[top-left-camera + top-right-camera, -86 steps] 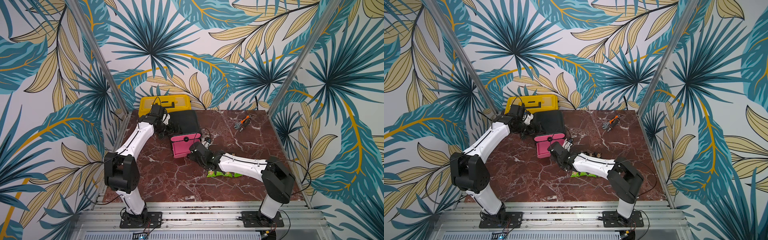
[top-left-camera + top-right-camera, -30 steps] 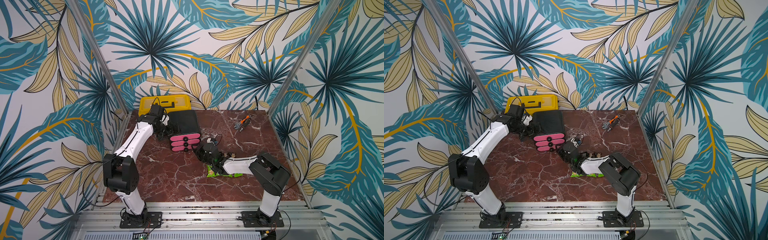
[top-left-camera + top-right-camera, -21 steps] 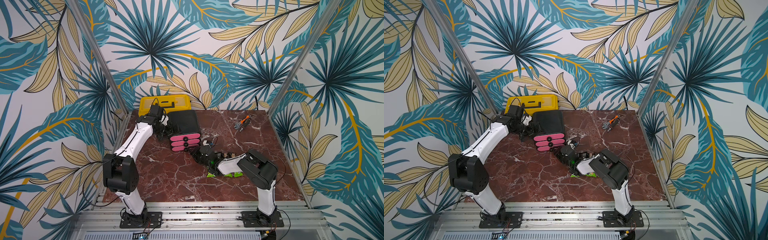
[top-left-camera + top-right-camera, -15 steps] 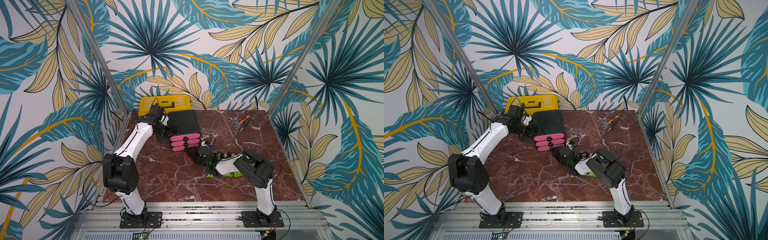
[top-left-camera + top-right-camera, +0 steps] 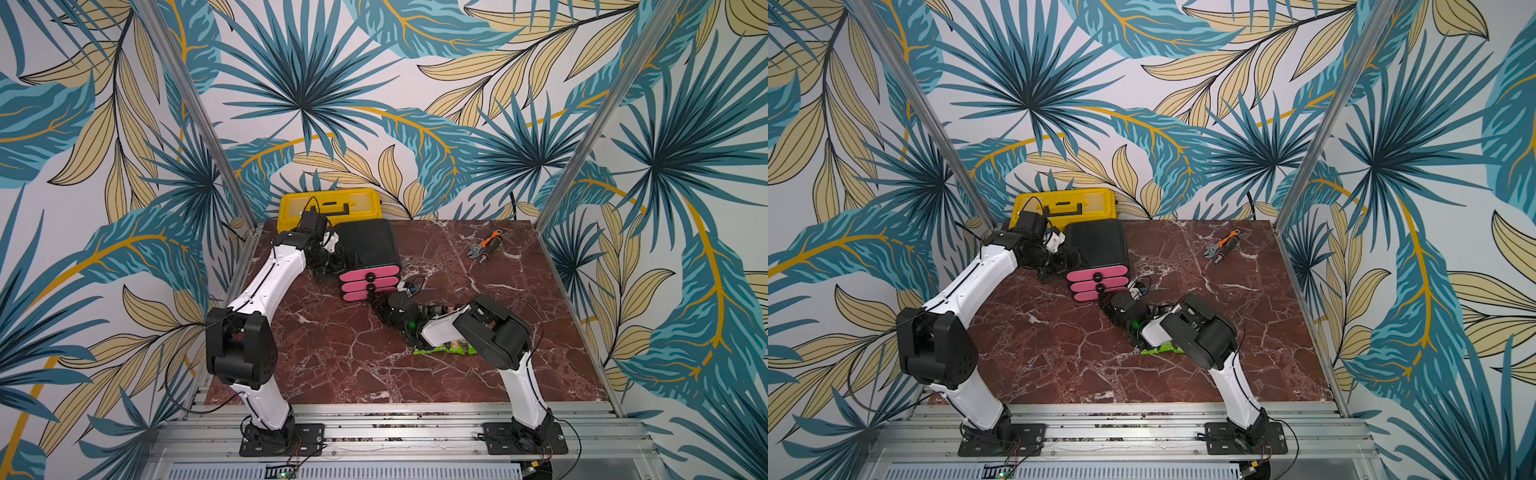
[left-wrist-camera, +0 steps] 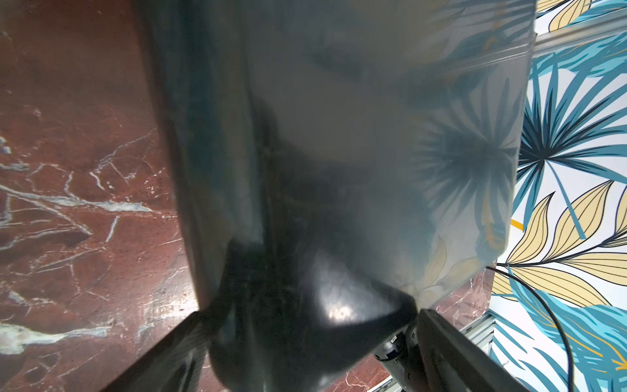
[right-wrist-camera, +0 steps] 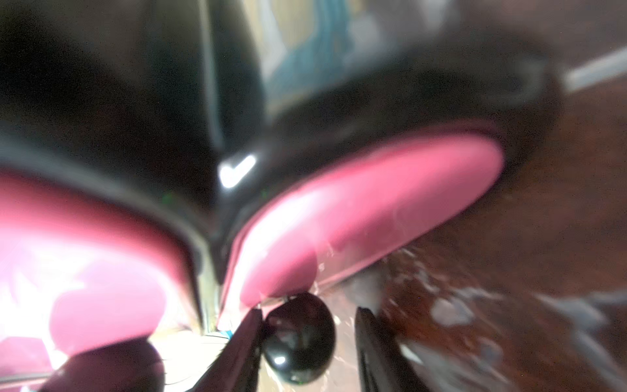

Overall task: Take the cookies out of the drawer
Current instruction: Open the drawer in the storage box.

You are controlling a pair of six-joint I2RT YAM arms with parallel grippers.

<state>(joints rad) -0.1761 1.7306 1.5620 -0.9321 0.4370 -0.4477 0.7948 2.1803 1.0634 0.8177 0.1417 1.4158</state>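
The right arm (image 5: 440, 332) lies folded low over the marble table (image 5: 332, 353). Its elbow is raised near the table's middle and its forearm reaches toward the black drawer unit (image 5: 370, 245). The right gripper (image 5: 376, 300) sits at the front of the unit, down by the bottom drawer (image 5: 359, 296) of the 3 pink fronts. All 3 look pushed in.

The right wrist view is blurred, but it shows the right gripper (image 7: 308, 315) with its 2 fingers (image 7: 244, 349) straddling a round black knob (image 7: 298, 342). One finger touches the knob and a gap shows on the other side, so the jaws stand apart and are not clamped.

The left arm (image 5: 274, 274) stretches from its base up along the table's left edge and bends in at the wrist. This puts the left gripper (image 5: 332, 264) against the unit's left side. In the left wrist view, its fingers (image 6: 163, 356) are spread wide around the unit's glossy black corner. I cannot tell whether they press on it.

Several green cookie packets lie side by side on the table, partly under the right forearm and well clear of the drawers. They show in both top views (image 5: 1160, 350).

A yellow case (image 5: 328, 205) stands behind the unit. An orange-handled tool (image 5: 484, 249) lies toward the back right.
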